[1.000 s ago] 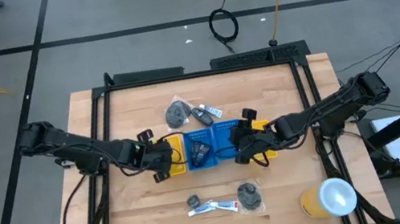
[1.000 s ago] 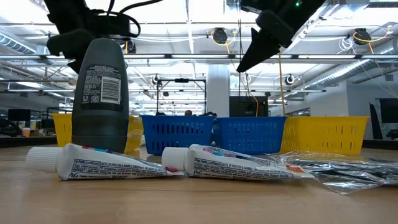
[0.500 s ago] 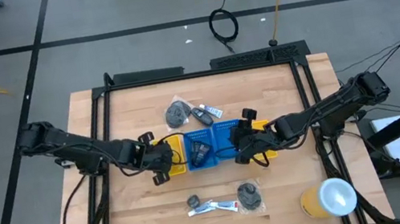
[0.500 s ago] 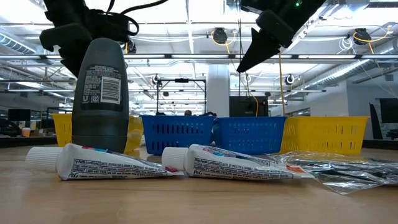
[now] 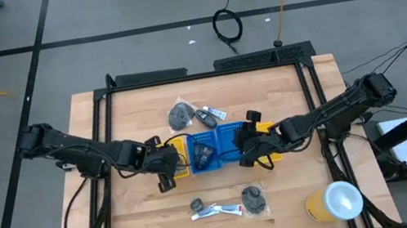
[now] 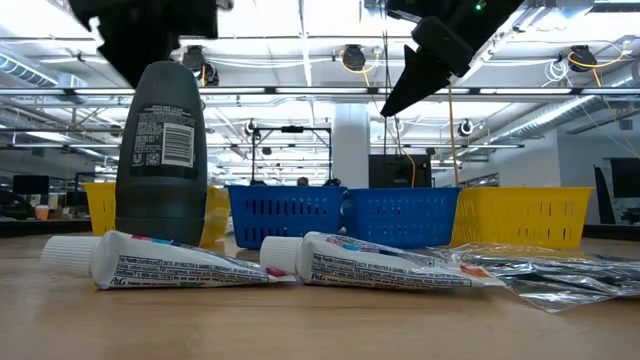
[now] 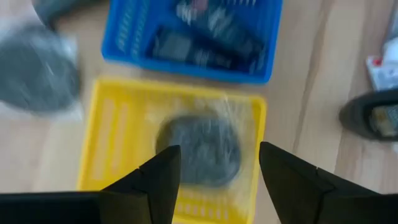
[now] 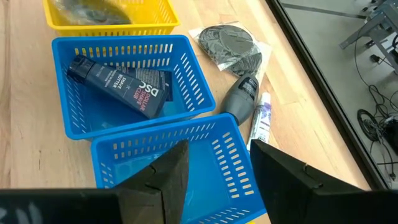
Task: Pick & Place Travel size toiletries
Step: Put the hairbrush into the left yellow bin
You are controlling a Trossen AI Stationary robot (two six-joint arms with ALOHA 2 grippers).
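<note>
I'm working over a light wooden table [image 5: 147,223] with a dark frame, set on a grey tiled floor with cables trailing beyond it. Across its middle runs a row of slotted plastic trays: a yellow tray [image 7: 112,130] on my left, two blue trays [image 8: 186,68] in the centre, another yellow one on my right. My left gripper [image 7: 214,180] hangs over the left yellow tray with its fingers spread apart and nothing between them; a grey round mesh pad in clear wrap [image 7: 202,149] lies inside that tray directly below. My right gripper [image 8: 214,171] hovers over the nearer blue tray, fingers parted and empty. The other blue tray holds a dark flat tube with white lettering [image 8: 121,84]. Near the table's front edge stand a dark grey bottle [image 6: 160,150] and two white tubes [image 6: 380,265].
</note>
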